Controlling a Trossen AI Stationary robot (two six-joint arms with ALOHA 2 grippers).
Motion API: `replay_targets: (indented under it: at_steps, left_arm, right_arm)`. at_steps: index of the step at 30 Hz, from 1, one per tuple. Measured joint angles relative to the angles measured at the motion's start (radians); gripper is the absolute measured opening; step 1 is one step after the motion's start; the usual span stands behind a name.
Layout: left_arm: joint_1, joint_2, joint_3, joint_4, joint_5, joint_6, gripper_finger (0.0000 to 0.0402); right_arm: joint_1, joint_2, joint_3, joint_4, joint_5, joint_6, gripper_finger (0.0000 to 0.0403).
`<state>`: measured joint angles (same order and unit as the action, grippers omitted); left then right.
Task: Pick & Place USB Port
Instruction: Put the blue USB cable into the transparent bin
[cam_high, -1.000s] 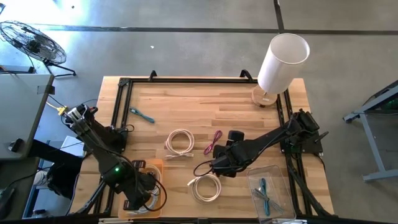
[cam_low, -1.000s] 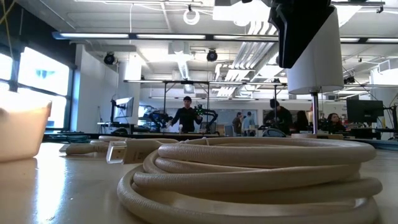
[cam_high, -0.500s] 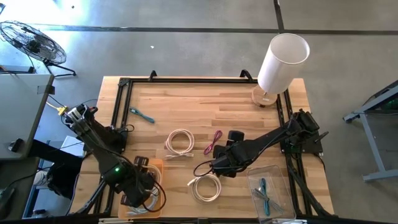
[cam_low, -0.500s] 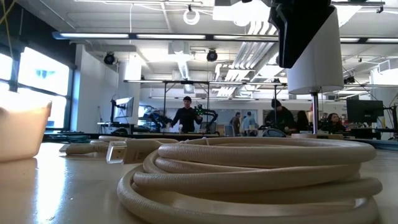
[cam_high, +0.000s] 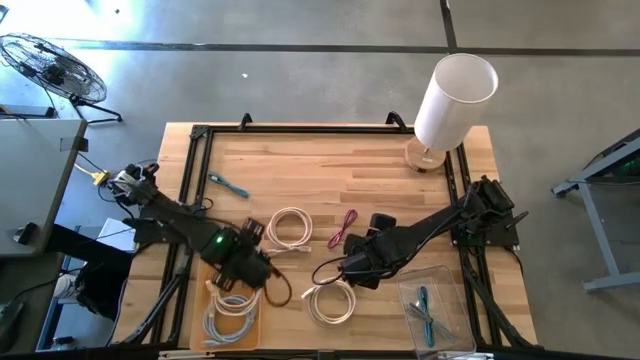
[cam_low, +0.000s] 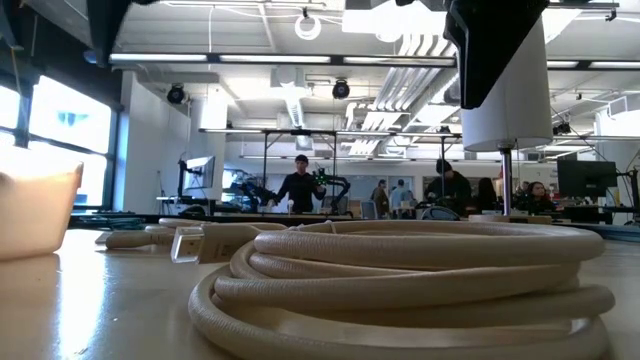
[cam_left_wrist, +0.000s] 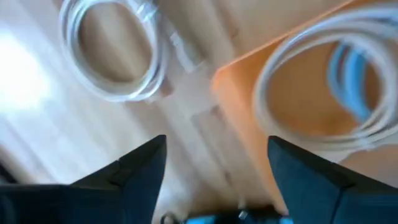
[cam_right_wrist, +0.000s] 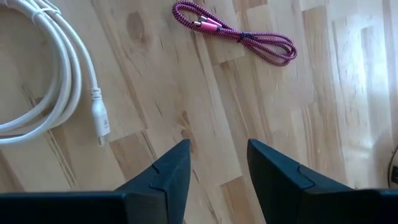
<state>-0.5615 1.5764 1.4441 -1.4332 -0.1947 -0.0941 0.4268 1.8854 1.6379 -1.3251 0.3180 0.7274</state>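
Two white coiled USB cables lie flat on the wooden table: one (cam_high: 290, 228) mid-table, one (cam_high: 333, 303) nearer the near edge, which fills the low view (cam_low: 400, 285). A magenta cable (cam_high: 347, 225) lies to the right of the mid-table one. My left gripper (cam_high: 252, 264) hovers open over the far end of the orange tray (cam_high: 215, 335), beside the mid-table coil (cam_left_wrist: 115, 56). My right gripper (cam_high: 356, 266) hovers open above bare wood between the coil's plug (cam_right_wrist: 99, 118) and the magenta cable (cam_right_wrist: 239, 34).
The orange tray holds coiled grey-white and blue cables (cam_high: 232, 310). A clear tray (cam_high: 430, 305) with teal cables sits near the right near corner. A white lamp (cam_high: 452, 95) stands at the far right. A teal item (cam_high: 230, 184) lies far left. People stand in the room beyond.
My left arm has swung from over the near part of the orange tray toward the far edge and the table's middle, uncovering the coils in the tray. It now shows at the top left of the low view. The right arm has kept still.
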Motion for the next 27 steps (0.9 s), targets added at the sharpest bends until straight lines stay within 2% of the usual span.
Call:
replay_targets:
  at_steps: [4, 10, 16, 22, 24, 27]
  left_arm:
    - [0.079, -0.007, 0.0, -0.144, -0.014, 0.04, 0.0314]
    - [0.216, -0.128, -0.009, -0.119, -0.029, 0.166, 0.0348]
    - [0.421, -0.285, -0.01, -0.138, -0.054, 0.223, 0.0352]
    - [0.673, -0.365, -0.01, -0.134, -0.061, 0.359, 0.0352]
    - [0.752, -0.369, -0.017, -0.127, -0.038, 0.425, 0.0351]
    - [0.865, -0.368, -0.055, -0.09, 0.055, 0.541, 0.0351]
  right_arm:
    - [0.013, 0.0, 0.0, 0.0, 0.0, 0.019, 0.0149]
    - [0.038, 0.0, 0.0, 0.004, 0.005, 0.035, 0.0149]
    - [0.057, 0.0, 0.0, 0.007, 0.007, 0.035, 0.0149]
    - [0.061, 0.0, 0.0, 0.006, 0.012, 0.029, 0.0149]
    - [0.06, 0.0, 0.0, 0.006, 0.014, 0.011, 0.0149]
    - [0.052, 0.0, 0.0, 0.003, 0.036, -0.025, 0.0149]
